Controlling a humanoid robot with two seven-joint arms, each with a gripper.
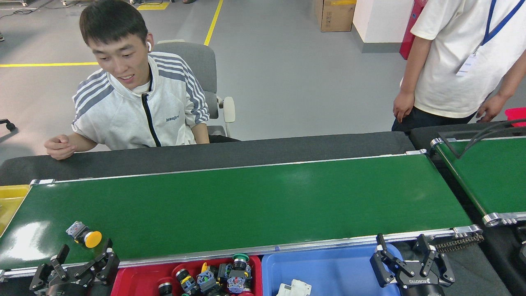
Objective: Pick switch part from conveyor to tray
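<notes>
A grey workshop floor with yellow lines lies behind a dark counter that carries the conveyor, its glossy green belt running left to right between silver rails.

The switch part — a yellow mushroom button on a small grey-and-clear block — lies on its side on the belt near the left end, close to the near rail, its yellow cap turned toward the lower right. Just below it, at the near rail, the left gripper hangs with its black fingers spread apart and holding nothing, not touching the part.

Under the near rail sits a red tray holding a heap of similar switch parts with green, yellow and black caps. Beside it on the right is a blue tray with a white part at its lower edge. The right gripper is over the blue tray's right end, fingers spread and empty.

A yellow bin shows at the conveyor's left end. A second green belt with black cables stands at the right.

Behind the counter a seated person in a striped jacket rests a fist at the counter's far edge — a standing person in a white shirt is at upper right.
</notes>
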